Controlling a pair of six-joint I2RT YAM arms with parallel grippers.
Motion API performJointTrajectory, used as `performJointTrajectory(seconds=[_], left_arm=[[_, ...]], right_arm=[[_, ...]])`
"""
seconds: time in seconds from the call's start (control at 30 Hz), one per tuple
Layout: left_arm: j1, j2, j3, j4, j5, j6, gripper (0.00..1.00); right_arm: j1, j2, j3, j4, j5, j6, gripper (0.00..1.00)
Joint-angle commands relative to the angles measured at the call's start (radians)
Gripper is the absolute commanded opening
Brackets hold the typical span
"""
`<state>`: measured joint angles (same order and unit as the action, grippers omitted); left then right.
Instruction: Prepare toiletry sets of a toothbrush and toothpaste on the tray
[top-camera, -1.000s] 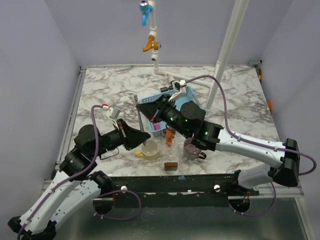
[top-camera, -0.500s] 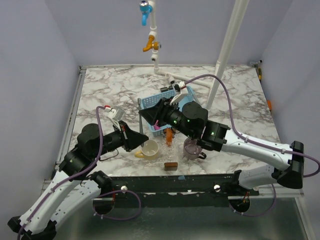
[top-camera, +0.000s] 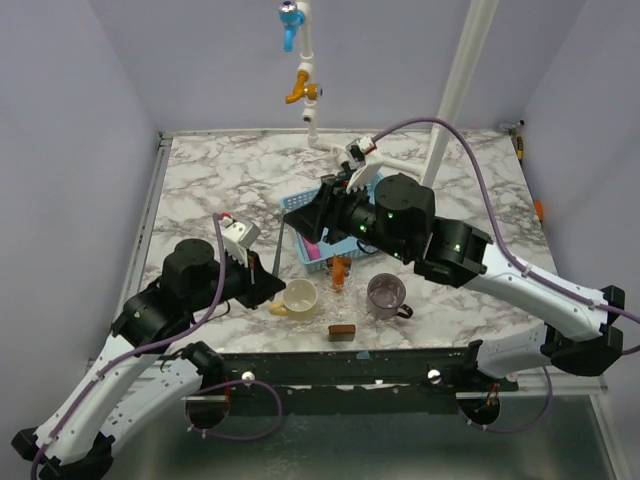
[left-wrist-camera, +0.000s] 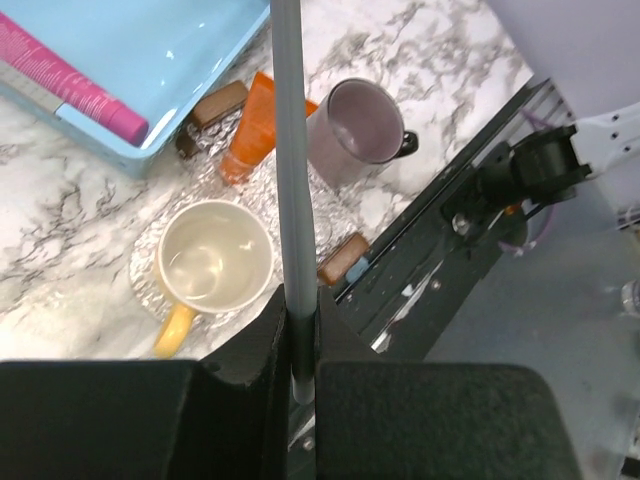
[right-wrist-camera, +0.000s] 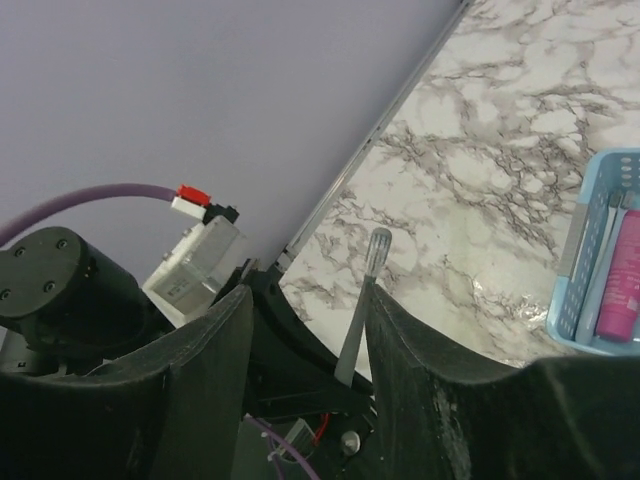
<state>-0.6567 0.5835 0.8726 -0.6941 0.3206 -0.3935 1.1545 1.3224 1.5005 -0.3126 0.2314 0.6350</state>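
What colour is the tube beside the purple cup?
Orange; the toothpaste shows best in the left wrist view.

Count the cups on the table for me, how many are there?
2. A cream mug with a yellow handle sits near the table's front edge; a purple mug stands just right of it. Others could be hidden from view.

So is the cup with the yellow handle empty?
Looks empty: the left wrist view peers into the cup and shows just its bare shiny bottom.
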Motion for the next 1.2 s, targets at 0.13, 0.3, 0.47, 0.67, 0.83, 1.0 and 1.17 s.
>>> performJointTrajectory(seconds=[0.13, 0.3, 0.47, 0.67, 0.83, 1.0, 1.17], left_arm=[[-0.010, 0.018, 0.085, -0.198, -0.073, 0.174, 0.00], [-0.056, 0.015, 0.112, -0.226, -0.134, 0.206, 0.00], [-0.139, 0.004, 0.103, -0.229, -0.212, 0.216, 0.00], [-0.198, -0.010, 0.096, -0.231, -0.278, 0.217, 0.00], [-0.213, -0.012, 0.092, -0.234, -0.293, 0.214, 0.00], [-0.222, -0.007, 0.092, -0.231, -0.294, 0.214, 0.00], [-0.227, -0.011, 0.092, -0.231, -0.296, 0.216, 0.00]], right_arm=[[-0.006, 0.140, 0.290, -0.379, -0.009, -0.033, 0.55], [-0.035, 0.228, 0.443, -0.516, -0.081, -0.027, 0.55], [-0.077, 0.271, 0.497, -0.557, -0.180, -0.012, 0.55], [-0.110, 0.310, 0.530, -0.606, -0.290, -0.005, 0.55], [-0.116, 0.321, 0.507, -0.606, -0.397, -0.001, 0.54], [-0.116, 0.330, 0.487, -0.582, -0.477, 0.014, 0.52], [-0.116, 0.337, 0.492, -0.583, -0.472, 0.012, 0.48]])
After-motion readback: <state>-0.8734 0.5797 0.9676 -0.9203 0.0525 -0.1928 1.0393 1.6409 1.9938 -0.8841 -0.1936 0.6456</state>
